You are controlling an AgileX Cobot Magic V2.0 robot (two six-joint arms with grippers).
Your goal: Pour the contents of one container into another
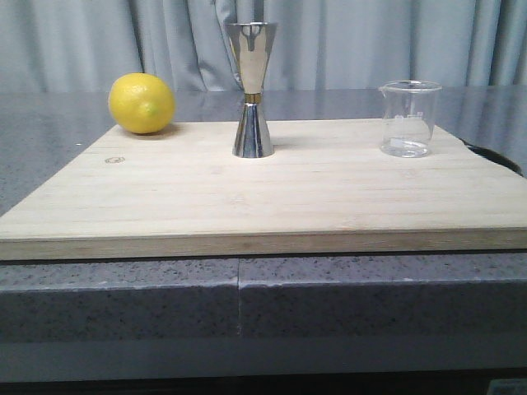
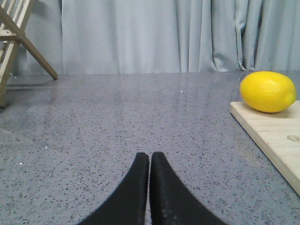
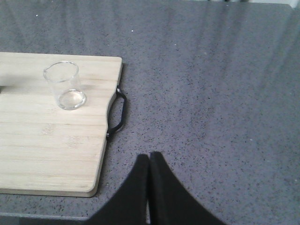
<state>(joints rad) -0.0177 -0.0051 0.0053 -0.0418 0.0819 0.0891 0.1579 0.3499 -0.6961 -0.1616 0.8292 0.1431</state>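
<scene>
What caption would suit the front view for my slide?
Lemon, steel jigger and glass beaker standing apart in a row on a wooden board, before pouring.

The front view looks low and level across the pale wooden cutting board (image 1: pixel 263 189); each wrist view (the left level across grey countertop, the right angled down at it) shares one board edge.

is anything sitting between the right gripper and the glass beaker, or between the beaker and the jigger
Only the board's black handle. The right gripper has only bare countertop, that handle and board edge before the beaker. Between the beaker and the jigger lies open cutting board; the lemon sits beyond the jigger.
</scene>
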